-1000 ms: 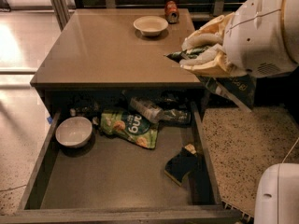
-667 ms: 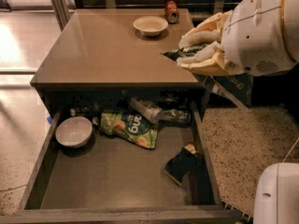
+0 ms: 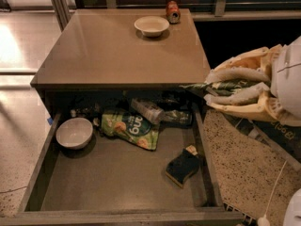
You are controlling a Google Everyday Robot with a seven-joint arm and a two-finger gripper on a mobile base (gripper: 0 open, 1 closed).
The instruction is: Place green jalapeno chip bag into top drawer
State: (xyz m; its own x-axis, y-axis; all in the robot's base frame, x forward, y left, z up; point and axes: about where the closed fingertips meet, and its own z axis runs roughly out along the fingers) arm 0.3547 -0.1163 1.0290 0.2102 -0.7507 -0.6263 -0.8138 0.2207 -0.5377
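My gripper [image 3: 210,87] hangs just off the table's right edge, well above the tabletop and above the right wall of the top drawer [image 3: 117,180]. It is shut on the green jalapeno chip bag [image 3: 225,85], whose dark green and white foil shows between the two pale fingers [image 3: 237,73]. The bag's tip points left toward the table corner. The drawer stands pulled out below the tabletop, with its grey floor showing.
Inside the drawer lie a white bowl [image 3: 74,133] at the left, a bright green pouch [image 3: 129,128], a clear bottle [image 3: 148,110], a dark bottle [image 3: 178,117] and a dark sponge [image 3: 182,166]. On the tabletop [image 3: 117,55] stand another bowl [image 3: 151,26] and a can [image 3: 172,12].
My gripper has moved right with the bag, from over the tabletop's right side to just beyond its edge. The things in the drawer have not moved.
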